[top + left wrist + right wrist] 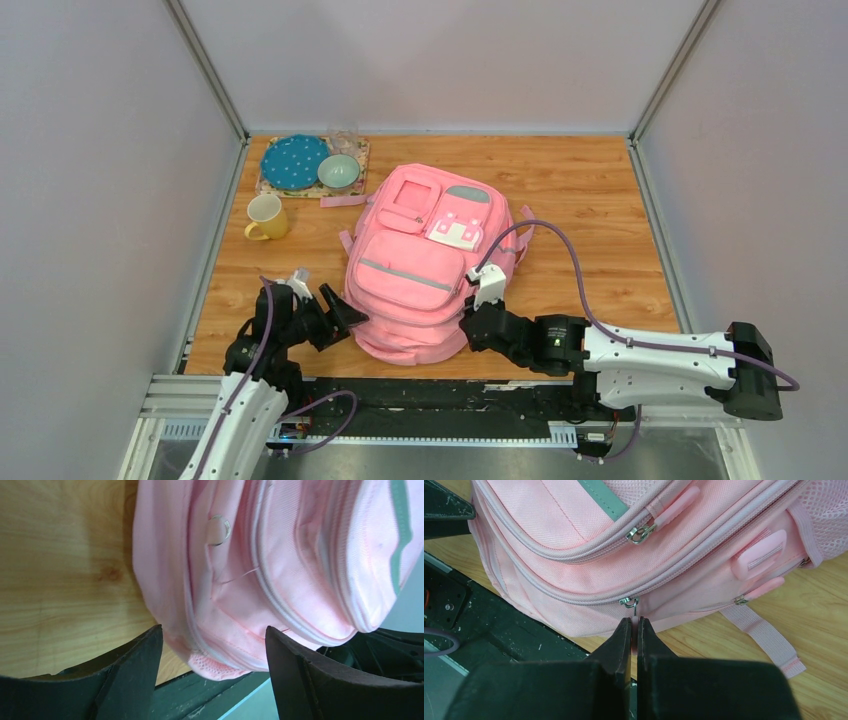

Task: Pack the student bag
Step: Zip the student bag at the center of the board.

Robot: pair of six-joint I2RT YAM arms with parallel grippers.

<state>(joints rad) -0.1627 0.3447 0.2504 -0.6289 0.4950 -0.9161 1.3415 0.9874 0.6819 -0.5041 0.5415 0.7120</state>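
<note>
Matt pink woven-cloth student bag (pixel 425 270) on smooth wood-grain table (pixel 590 200).

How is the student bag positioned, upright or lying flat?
Flat: the student bag rests back-down on the table, front pockets facing up.

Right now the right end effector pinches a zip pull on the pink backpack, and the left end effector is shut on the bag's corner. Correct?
No: the left end effector is open, its jaws wide apart either side of a corner of the student bag, as the left wrist view shows. The right end effector does pinch the zip pull.
</note>
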